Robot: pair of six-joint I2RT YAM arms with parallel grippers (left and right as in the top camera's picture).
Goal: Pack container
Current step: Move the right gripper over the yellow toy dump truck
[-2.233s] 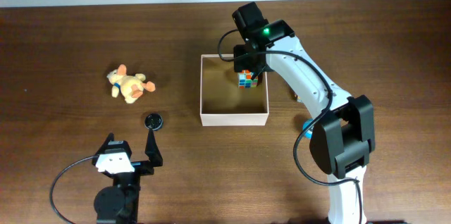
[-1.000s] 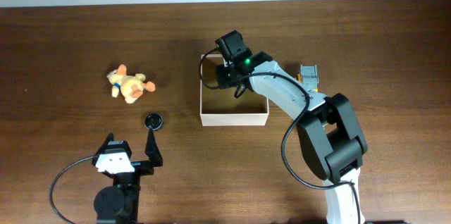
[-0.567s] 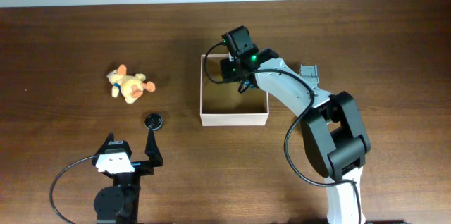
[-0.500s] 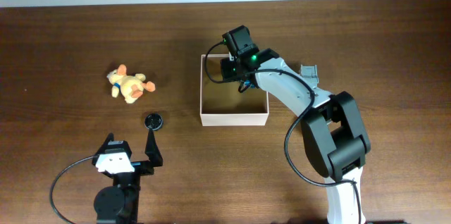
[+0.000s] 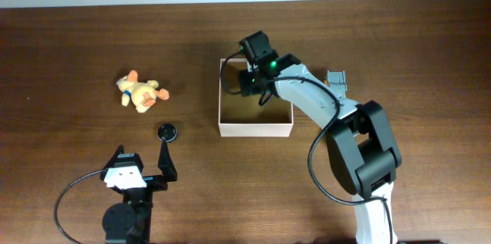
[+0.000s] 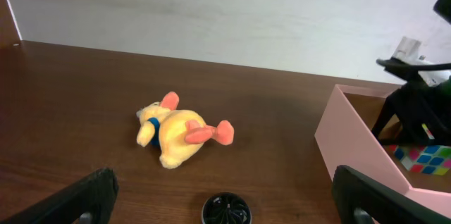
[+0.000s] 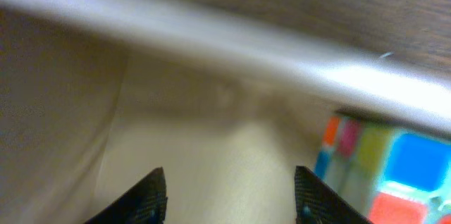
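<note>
Overhead shows the right gripper (image 5: 247, 84) parted and empty inside the container (image 5: 255, 130); the plush duck (image 5: 139, 93) lies at its nine o'clock, nearer the wide-open left gripper (image 5: 142, 155).

— How many soft toys does the tabletop (image 5: 61, 44) carry?
— One: a yellow plush duck (image 5: 139, 93).
— And small loose pieces?
— One black round cap (image 5: 167, 131).
— Boxes?
— One cardboard box (image 5: 255, 130).
— Anything counted inside it?
— One coloured puzzle cube (image 6: 423, 159).
</note>
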